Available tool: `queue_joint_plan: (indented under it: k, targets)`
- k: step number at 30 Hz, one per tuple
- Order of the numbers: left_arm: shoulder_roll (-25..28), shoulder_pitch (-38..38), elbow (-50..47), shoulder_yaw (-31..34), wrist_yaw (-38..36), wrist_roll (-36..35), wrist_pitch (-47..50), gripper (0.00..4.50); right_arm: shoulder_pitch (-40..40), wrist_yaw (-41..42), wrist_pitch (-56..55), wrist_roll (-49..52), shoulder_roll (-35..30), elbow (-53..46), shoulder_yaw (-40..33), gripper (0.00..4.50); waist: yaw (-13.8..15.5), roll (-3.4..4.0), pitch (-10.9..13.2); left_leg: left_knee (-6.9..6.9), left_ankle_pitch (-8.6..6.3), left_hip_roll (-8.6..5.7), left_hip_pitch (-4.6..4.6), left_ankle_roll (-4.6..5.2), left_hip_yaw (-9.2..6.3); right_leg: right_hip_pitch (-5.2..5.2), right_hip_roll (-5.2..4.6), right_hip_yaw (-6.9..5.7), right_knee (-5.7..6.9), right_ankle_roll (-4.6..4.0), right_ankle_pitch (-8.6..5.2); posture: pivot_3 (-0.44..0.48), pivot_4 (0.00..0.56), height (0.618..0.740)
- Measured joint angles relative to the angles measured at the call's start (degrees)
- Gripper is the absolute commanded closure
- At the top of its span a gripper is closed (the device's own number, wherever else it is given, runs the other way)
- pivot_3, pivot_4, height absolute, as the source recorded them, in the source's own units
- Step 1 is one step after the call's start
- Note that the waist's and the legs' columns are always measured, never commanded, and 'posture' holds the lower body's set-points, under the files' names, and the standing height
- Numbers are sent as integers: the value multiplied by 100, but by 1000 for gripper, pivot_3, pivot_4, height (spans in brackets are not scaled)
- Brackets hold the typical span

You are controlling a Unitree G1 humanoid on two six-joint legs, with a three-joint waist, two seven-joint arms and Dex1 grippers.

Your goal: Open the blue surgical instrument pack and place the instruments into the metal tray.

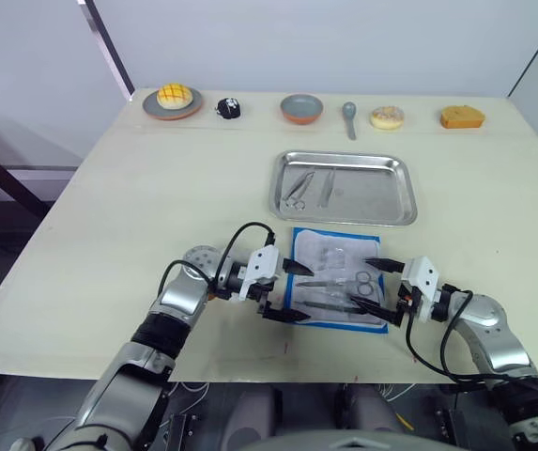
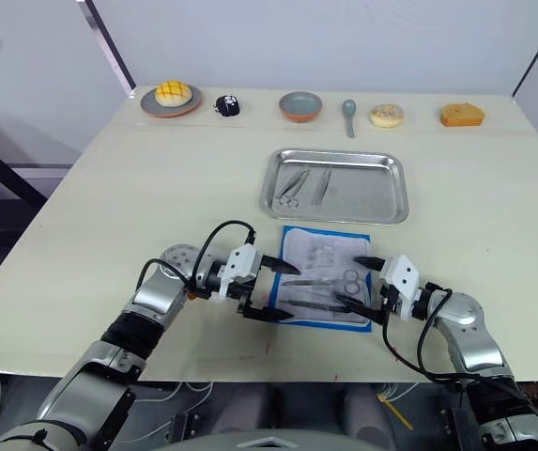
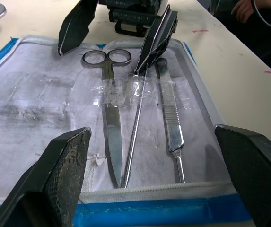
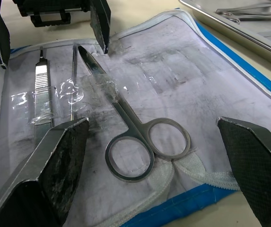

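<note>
Blue pack (image 1: 338, 278) open, no legible print

blue-bordered white pack (image 1: 336, 277), silver tray (image 1: 342, 188)

Shiny metal scissors (image 4: 126, 123), crinkled clear plastic pack (image 4: 182, 71), brushed steel tray (image 1: 372, 193)

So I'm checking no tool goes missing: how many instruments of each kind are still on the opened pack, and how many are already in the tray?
On the blue surgical instrument pack:
scissors: 1
thin probe: 1
flat-handled scalpel-type tool: 1
In the metal tray:
slim silver instruments: 2
Total: 5
</note>
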Motion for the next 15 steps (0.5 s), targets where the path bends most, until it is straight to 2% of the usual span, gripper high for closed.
queue_joint_plan:
  k: [7, 9, 11, 15]
  targets:
    - [-27, -42, 320, -60, -32, 131, -299, 77, 2, 1, 55, -4, -21, -1, 16, 0, -2, 44, -42, -1, -3, -5, 8, 5, 1, 9, 0, 0, -4, 0, -1, 0, 150, 740]
    - [-42, -90, 432, -123, -61, 135, -301, 77, 4, 0, 105, -5, -28, -5, 23, 0, -1, 63, -52, -5, -7, -7, 32, 11, 2, 34, 1, -1, -13, 1, -1, 0, 150, 740]
    - [-52, -155, 578, -198, -84, 157, -367, 77, 33, 1, 144, -11, -52, -10, 46, 0, -2, 69, -53, -19, -20, -7, 96, 34, 7, 93, 2, 1, -31, 2, -8, 0, 150, 740]
    - [-109, -225, 785, -217, -152, 156, -480, 77, 97, -2, 214, -11, -110, -108, 41, 0, -1, 98, -72, -20, -26, -3, 106, 43, 5, 110, 0, 2, -38, 4, -11, 0, 150, 740]
